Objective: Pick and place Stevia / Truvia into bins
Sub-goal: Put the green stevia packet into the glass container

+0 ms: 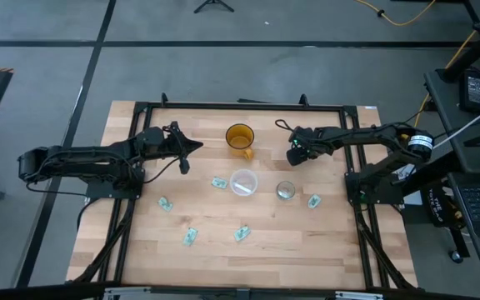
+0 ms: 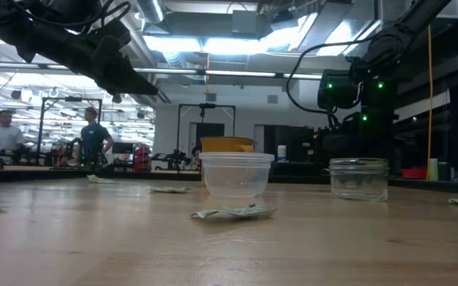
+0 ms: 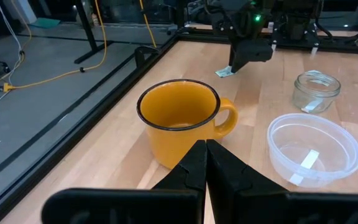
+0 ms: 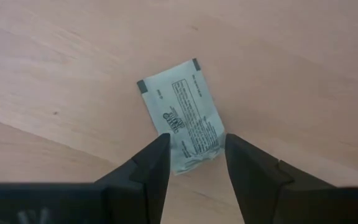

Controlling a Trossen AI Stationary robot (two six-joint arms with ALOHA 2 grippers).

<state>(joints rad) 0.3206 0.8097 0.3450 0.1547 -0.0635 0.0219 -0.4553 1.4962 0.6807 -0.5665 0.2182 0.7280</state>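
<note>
One pale green Stevia / Truvia packet (image 4: pixel 182 124) lies flat on the wooden table near its far right part. My right gripper (image 4: pixel 194 155) points down over it, open, with one finger on either side of the packet's near end; no touch shows. In the high view this gripper (image 1: pixel 294 155) is right of the yellow mug. Several more packets (image 1: pixel 219 182) (image 1: pixel 242 233) (image 1: pixel 313 201) lie flat on the table. The bins, a clear plastic cup (image 1: pixel 244 182) and a small glass jar (image 1: pixel 286 191), stand upright mid-table. My left gripper (image 3: pixel 204 149) hovers shut left of the mug.
A yellow handled mug (image 1: pixel 240 137) stands at the far middle between the two grippers. A pale strip shows inside the clear cup (image 3: pixel 314 149) and inside the jar (image 3: pixel 316 91). The black frame (image 1: pixel 223 106) borders the table. People stand in the room beyond.
</note>
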